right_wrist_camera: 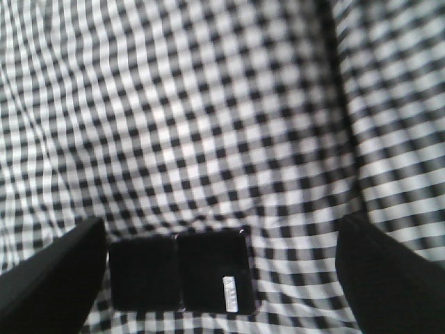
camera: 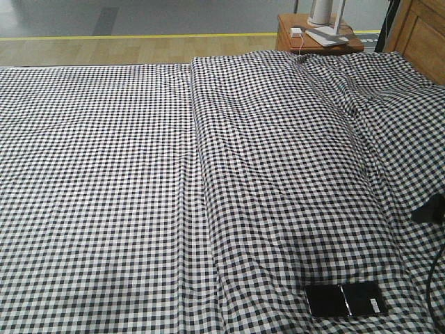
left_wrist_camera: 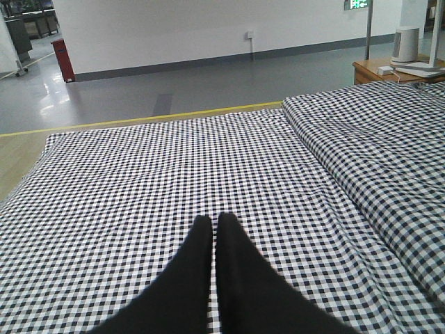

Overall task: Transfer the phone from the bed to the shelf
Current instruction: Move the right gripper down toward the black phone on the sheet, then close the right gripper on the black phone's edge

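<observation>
Big picture first: the bed (camera: 139, 174) fills almost the whole front view, its black-and-white check cloth running in long folds, with a raised, rumpled part on the right side. Behind it lie a grey floor (camera: 174, 14) and a yellow line (camera: 139, 36) along the edge of the pale wood flooring. A wooden headboard (camera: 424, 35) peeks in at the top right.

Next to that stands the reddish-brown nightstand (camera: 316, 38). On its top sit the base of a white cylinder (camera: 321, 12), a small white plug block (camera: 297, 31) and a flat pale slab (camera: 327, 36).

The left gripper (left_wrist_camera: 214, 223) hangs over the open left part of the bed. Its two black fingers (left_wrist_camera: 191, 278) are pressed together with only a thin seam between them, and they hold nothing.

The right gripper (right_wrist_camera: 219, 224) is spread wide, with one finger at each lower corner of its wrist view, above the cloth. A dark shape at the right edge of the front view may be part of that arm, though it is cut off too much to tell.

And the phone (camera: 346, 300) lies flat on the bed near the front right. It is glossy black, creased down the middle, and bears a small white sticker (right_wrist_camera: 233, 292). In the right wrist view it sits between the open fingers, nearer the left one.
</observation>
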